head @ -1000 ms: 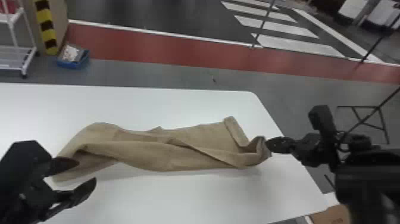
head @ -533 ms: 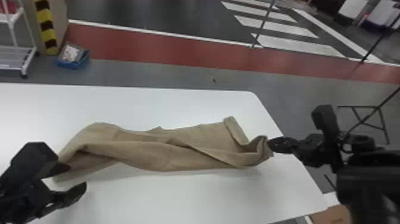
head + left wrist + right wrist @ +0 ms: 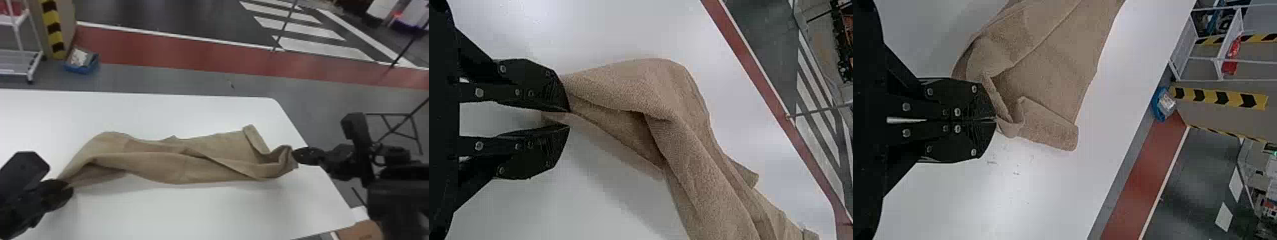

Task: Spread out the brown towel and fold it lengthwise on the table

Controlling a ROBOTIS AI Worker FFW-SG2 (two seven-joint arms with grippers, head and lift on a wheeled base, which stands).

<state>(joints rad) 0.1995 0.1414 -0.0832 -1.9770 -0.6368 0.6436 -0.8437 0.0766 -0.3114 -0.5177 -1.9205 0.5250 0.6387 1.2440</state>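
Towel is lying in a long, rumpled strip across the white bench, stretching between my two grippers, with one end close to the bench's right edge. Pretty creased overall, with long ridges running along it, and near the right end there's a flap turned over on the side away from me.

My right gripper has its jaws clenched on the bunched-up bit at that end. Over at the other end, my left gripper is at the towel's narrow corner. From the left wrist view, the left gripper has a slim gap between its jaws, with the corner right in between the tips, so I'd call that one closing, not released.

Past the bench, on the floor, I've got a blue bin next to a white cart.
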